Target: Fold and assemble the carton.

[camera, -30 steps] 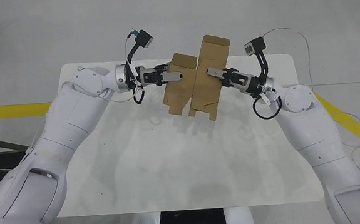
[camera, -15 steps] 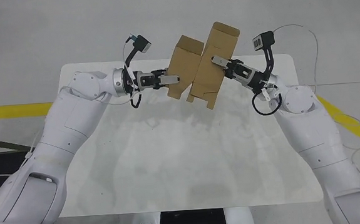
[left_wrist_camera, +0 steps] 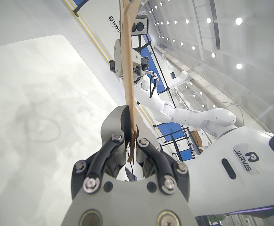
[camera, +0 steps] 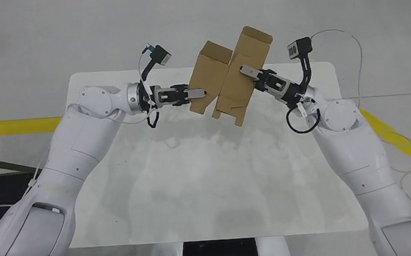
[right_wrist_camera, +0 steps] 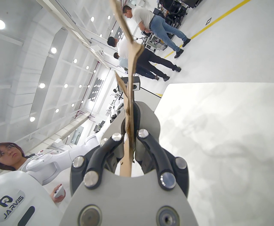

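A flat brown carton [camera: 229, 80] hangs in the air over the far middle of the white table [camera: 217, 184], its flaps spread. My left gripper [camera: 201, 92] is shut on the carton's left edge; in the left wrist view the cardboard [left_wrist_camera: 128, 70] runs edge-on between the pads at the gripper [left_wrist_camera: 131, 124]. My right gripper [camera: 244, 71] is shut on the carton's right panel; in the right wrist view the cardboard [right_wrist_camera: 130, 64] stands edge-on in the gripper [right_wrist_camera: 128, 122].
The table surface below and in front of the carton is bare. A yellow floor line [camera: 15, 127] runs past both sides of the table. People stand in the room beyond the table in the right wrist view.
The carton is still up near the table's far edge. The left arm has barely moved, and the carton is spread about as before.
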`<control>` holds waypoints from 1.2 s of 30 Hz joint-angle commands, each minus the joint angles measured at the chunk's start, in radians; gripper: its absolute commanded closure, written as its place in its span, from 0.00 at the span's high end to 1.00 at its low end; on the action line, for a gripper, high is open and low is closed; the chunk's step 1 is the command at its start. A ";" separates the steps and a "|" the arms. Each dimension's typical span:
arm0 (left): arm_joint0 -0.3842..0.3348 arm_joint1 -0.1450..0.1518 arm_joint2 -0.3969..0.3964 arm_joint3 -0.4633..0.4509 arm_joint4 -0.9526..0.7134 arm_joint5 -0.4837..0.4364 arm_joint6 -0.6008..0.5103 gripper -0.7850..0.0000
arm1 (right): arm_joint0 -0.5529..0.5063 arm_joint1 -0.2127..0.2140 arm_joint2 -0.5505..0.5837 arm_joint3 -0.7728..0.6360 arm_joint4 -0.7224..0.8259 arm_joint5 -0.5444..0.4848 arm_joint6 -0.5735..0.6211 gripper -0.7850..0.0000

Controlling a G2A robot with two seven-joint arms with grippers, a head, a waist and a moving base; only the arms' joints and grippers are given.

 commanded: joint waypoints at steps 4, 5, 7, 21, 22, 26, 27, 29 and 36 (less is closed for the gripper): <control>0.012 0.003 -0.015 -0.011 0.000 0.006 -0.006 0.00 | -0.010 0.000 0.010 -0.003 0.003 -0.001 0.006 1.00; 0.015 0.004 -0.018 -0.014 -0.002 0.009 -0.009 0.00 | -0.013 0.000 0.013 -0.004 0.007 -0.001 0.008 1.00; 0.020 0.005 -0.023 -0.016 -0.010 0.027 -0.027 0.00 | -0.020 0.002 0.020 -0.008 0.017 0.002 0.022 1.00; 0.013 0.023 -0.025 -0.036 -0.039 0.262 -0.262 0.00 | -0.023 0.039 0.117 0.062 0.086 0.036 0.369 1.00; 0.012 0.023 -0.022 -0.039 -0.043 0.280 -0.280 0.00 | -0.025 0.042 0.123 0.064 0.089 0.037 0.392 1.00; 0.009 0.022 -0.006 -0.054 -0.069 0.354 -0.354 0.00 | -0.038 0.053 0.138 0.067 0.103 0.045 0.489 1.00; 0.009 0.021 -0.002 -0.056 -0.075 0.364 -0.364 0.00 | -0.044 0.054 0.140 0.066 0.124 0.052 0.516 1.00; 0.009 0.022 0.014 -0.061 -0.076 0.364 -0.364 0.00 | -0.049 0.061 0.151 0.079 0.126 0.058 0.563 1.00; -0.011 0.034 0.081 -0.057 -0.094 0.364 -0.364 0.00 | -0.066 0.080 0.165 0.058 0.142 0.104 0.692 0.87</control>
